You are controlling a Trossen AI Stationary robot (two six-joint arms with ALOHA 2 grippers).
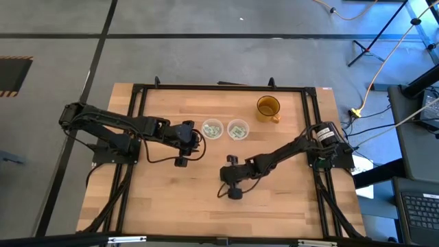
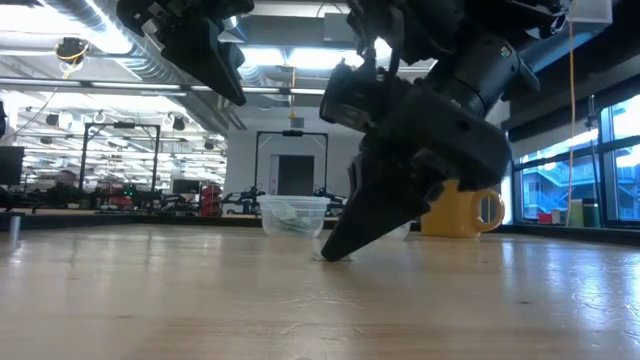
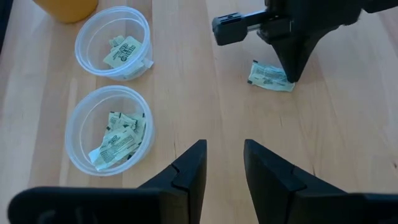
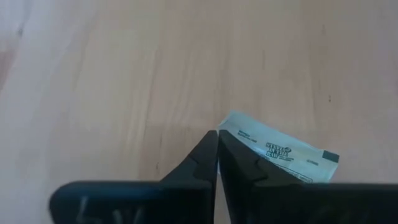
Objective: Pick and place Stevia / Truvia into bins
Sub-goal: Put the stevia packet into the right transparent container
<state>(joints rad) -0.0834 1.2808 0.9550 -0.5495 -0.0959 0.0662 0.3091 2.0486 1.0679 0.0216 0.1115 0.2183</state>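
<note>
One pale green and white Stevia sachet [image 3: 266, 75] [image 4: 280, 149] lies flat on the wooden table, near the middle. My right gripper [image 4: 217, 134] [image 1: 223, 182] is shut, its tips down at one end of that sachet. Two clear round bins [image 1: 212, 128] [image 1: 237, 129] stand side by side farther back. Each holds sachets, several in the left one [image 3: 74, 134] and at least one in the right one [image 3: 81, 43]. My left gripper [image 3: 222, 146] [image 1: 194, 137] hangs open above the table beside the left bin, with nothing between its fingers. My right gripper sets its shut fingertips [image 3: 291, 74] on the sachet's end [image 4: 231, 122], slanting down from the table's right side. The sachet lies flat on the wood and runs under one finger. Whether its edge is pinched between the tips, I cannot tell.
An amber translucent cup with a handle [image 1: 268, 108] stands at the back right, behind the bins. A black frame [image 1: 137, 92] rims the tabletop. Bare wood stretches along the near side of the table [image 1: 206, 213].
</note>
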